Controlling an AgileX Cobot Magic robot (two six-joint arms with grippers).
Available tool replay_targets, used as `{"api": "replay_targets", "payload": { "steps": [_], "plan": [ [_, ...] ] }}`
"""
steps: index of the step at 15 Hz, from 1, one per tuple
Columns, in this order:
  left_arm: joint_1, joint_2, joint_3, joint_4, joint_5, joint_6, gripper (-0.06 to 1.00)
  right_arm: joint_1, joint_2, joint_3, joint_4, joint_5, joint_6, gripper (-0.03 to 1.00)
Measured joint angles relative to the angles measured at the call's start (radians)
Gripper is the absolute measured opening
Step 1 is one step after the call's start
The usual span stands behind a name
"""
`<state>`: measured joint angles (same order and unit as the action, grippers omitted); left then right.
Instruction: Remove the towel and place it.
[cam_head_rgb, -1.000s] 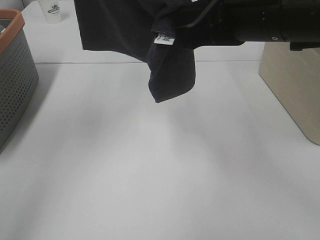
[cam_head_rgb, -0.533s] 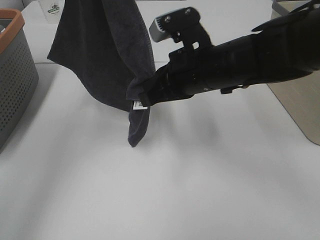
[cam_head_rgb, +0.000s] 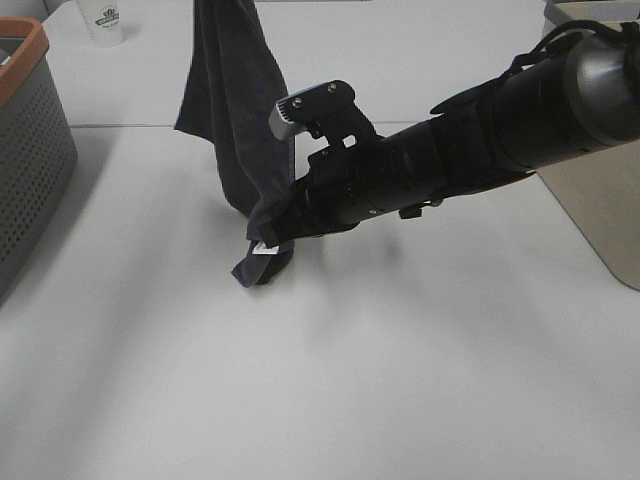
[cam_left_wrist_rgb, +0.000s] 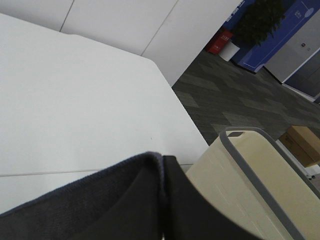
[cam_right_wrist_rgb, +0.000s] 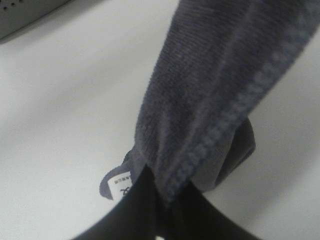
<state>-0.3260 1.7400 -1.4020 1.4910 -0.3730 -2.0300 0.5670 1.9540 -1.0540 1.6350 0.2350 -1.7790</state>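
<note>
- The towel (cam_head_rgb: 235, 120), dark charcoal-grey, is seen hanging over the table (cam_head_rgb: 330, 380) as a long drape that runs up out of the top of the exterior high view.
- Its lowest corner is bunched into a small fold that touches the table surface, left of centre.
- A small white tag (cam_head_rgb: 263, 247) is seen on that corner, just under the grip; in the right wrist view it shows beside the black fingers (cam_right_wrist_rgb: 131, 212).
- A stitched edge of the cloth is shown running diagonally through the right wrist view.
- The right gripper (cam_head_rgb: 278, 232) is clenched on the towel near the lower corner, with the cloth pinched between its two fingers.
- The right arm (cam_head_rgb: 470, 150) is stretched from the right side across the middle, low over the table.
- The left gripper is closed; its fingers are covered by the cloth in the left wrist view, and the towel's upper end appears to be held there.
- A grey perforated basket (cam_head_rgb: 30, 150) with an orange rim is set at the left edge, well apart from the towel.
- A white paper cup (cam_head_rgb: 105, 20) is placed at the far side, near the basket.
- A beige bin (cam_head_rgb: 590, 200) with a grey rim is found at the right.
</note>
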Motion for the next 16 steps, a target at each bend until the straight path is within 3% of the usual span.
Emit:
{"api": "replay_targets", "payload": {
  "steps": [1,4,7,9,13,16],
  "plan": [
    [-0.005,0.001,0.0,-0.001,0.0,0.001,0.0,0.0,0.0,-0.005,0.0,0.0,0.0,0.06],
    [-0.042,0.001,0.0,-0.003,-0.002,0.009,0.0,0.0,0.0,-0.015,0.0,0.0,0.0,0.33],
    [-0.077,0.001,0.0,-0.003,0.005,0.043,0.0,0.0,0.0,-0.015,0.004,0.0,0.0,0.36],
    [-0.084,0.001,0.0,-0.003,0.021,0.046,0.0,0.0,0.001,-0.015,0.014,0.0,0.025,0.33],
    [-0.084,0.001,0.0,-0.004,0.03,0.049,0.0,0.0,0.024,-0.017,0.026,0.0,0.042,0.02],
    [-0.084,0.001,-0.006,-0.004,0.036,0.049,0.0,0.0,0.0,-0.017,-0.091,0.002,0.19,0.02]
  ]
}}
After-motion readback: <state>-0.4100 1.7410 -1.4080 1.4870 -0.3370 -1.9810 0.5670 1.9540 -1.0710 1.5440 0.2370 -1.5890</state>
